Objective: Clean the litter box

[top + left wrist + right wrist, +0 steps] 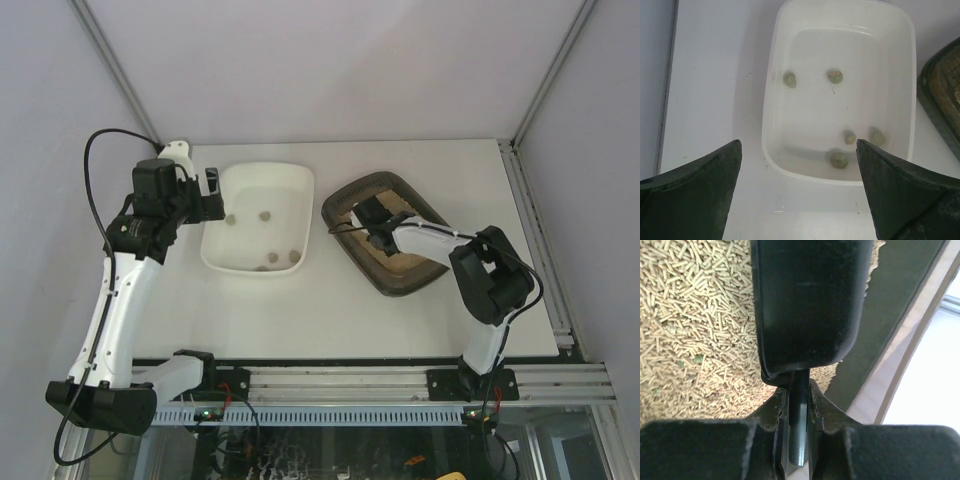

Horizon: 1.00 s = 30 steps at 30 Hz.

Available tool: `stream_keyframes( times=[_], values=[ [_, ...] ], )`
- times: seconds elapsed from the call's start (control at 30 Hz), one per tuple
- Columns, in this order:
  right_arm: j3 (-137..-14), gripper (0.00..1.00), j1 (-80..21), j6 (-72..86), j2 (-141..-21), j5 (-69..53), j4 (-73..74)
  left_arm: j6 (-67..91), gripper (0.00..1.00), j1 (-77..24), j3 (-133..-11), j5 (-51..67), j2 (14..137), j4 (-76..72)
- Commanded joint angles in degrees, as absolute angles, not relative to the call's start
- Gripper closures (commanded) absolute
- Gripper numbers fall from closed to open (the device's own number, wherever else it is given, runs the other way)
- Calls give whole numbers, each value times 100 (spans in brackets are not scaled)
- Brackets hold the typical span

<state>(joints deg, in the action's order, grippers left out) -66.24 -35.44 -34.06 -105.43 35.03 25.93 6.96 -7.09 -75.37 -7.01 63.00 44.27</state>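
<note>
Starting at the near edge: both arms are bolted to the metal rail [340,380] at the front of the table [330,320], left one on the left, right one on the right.

The right arm bends in over the litter box [400,283], which sits on the right half of the table, turned at an angle. The right gripper [799,405] is down inside it, jaws squeezed tight on the thin handle [799,435] of a dark scoop [805,305]. The scoop's broad blade sticks out ahead of the fingers, over the beige pellets [690,340] and close to the box's dark side wall [890,315]. Can't tell from the wrist view whether the blade is actually touching the litter.

The left arm reaches up the left side. The left gripper [798,142] is spread as wide as it goes and has nothing in it. It hangs above the table just beside the white tray [771,100], at the tray's left end in the overhead shot.

The white tray sits left of the litter box, close to it but not touching. Five small greenish-grey lumps [839,159] lie in the bottom: three bunched at one end and two more further along, apart from each other. One corner of the litter box peeks into the left wrist view, at the right edge.
</note>
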Motion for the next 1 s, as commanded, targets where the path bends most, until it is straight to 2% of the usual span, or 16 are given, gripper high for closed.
stream_keyframes(
  times=[0.0,0.17,0.53,0.8,0.97],
  values=[
    [-6636,100,-3351,-2953,-10114,2389,3222,737,0,-672,-7451,-543,6228,4288],
    [-6859,100,-3007,-2791,-10059,1675,3472,738,0,-674,-7449,-493,6206,4307],
    [-7712,100,-2409,-2409,-10766,612,3921,739,0,-673,-7439,-400,6180,4320],
    [-7995,100,-1923,-2219,-10712,-359,3990,737,0,-671,-7434,-344,6206,4318],
    [-8167,100,-1557,-2012,-10696,-1410,4065,734,0,-673,-7444,-324,6223,4324]
  ],
)
